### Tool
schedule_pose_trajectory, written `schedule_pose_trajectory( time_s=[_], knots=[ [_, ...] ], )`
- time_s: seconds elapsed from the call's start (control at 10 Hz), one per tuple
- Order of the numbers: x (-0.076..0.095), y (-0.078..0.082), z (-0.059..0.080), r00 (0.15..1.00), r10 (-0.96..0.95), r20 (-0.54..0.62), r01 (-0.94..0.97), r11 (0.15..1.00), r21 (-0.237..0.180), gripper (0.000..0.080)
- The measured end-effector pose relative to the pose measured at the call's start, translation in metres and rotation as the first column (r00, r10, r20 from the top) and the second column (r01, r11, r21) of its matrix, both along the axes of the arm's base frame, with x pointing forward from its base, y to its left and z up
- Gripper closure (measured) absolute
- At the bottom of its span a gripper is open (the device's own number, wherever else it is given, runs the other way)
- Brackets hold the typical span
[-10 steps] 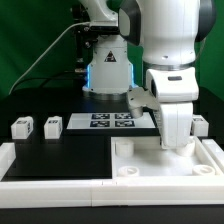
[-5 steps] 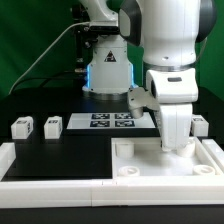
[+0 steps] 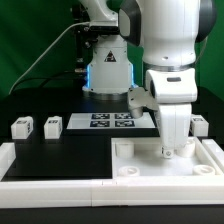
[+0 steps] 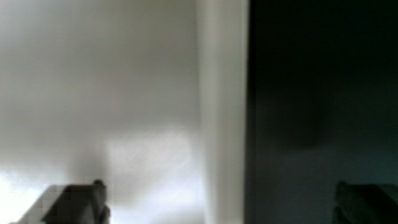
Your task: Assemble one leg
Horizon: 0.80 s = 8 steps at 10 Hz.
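Observation:
My gripper (image 3: 172, 150) hangs low over the far right corner of the large white tray-like piece (image 3: 130, 165). In the wrist view my gripper (image 4: 222, 205) has its dark fingertips (image 4: 71, 205) far apart, with only the blurred white tray surface (image 4: 125, 100) and dark table between them. Two legs (image 3: 20, 127) (image 3: 52, 126), small white blocks with square tags, stand at the exterior view's left. A third leg (image 3: 200, 126) stands behind my gripper at the right. A fourth leg does not show.
The marker board (image 3: 112, 121) lies flat on the black table in front of the robot base (image 3: 108, 72). A white raised border (image 3: 50, 160) runs along the near left of the work area.
My gripper has opened wide over the tray's far right corner. Nothing else has moved.

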<state>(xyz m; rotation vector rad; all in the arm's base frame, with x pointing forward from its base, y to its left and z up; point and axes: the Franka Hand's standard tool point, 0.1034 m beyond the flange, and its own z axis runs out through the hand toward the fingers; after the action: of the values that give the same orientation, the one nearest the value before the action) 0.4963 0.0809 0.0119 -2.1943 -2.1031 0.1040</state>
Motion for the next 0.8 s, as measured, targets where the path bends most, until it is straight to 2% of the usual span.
schedule_pose_trajectory(
  time_s=[0.2, 0.4, 0.6, 0.8],
  knots=[
    [-0.003, -0.001, 0.004, 1.000, 0.003, 0.001, -0.003, 1.000, -0.003, 0.0153],
    [-0.012, -0.004, 0.020, 1.000, -0.017, 0.012, 0.017, 1.000, -0.016, 0.0151],
    [-0.026, -0.006, 0.035, 0.998, -0.063, 0.020, 0.063, 0.997, -0.034, 0.0151],
    [-0.049, -0.011, 0.052, 0.993, -0.116, 0.038, 0.118, 0.992, -0.052, 0.0151]
  ],
)
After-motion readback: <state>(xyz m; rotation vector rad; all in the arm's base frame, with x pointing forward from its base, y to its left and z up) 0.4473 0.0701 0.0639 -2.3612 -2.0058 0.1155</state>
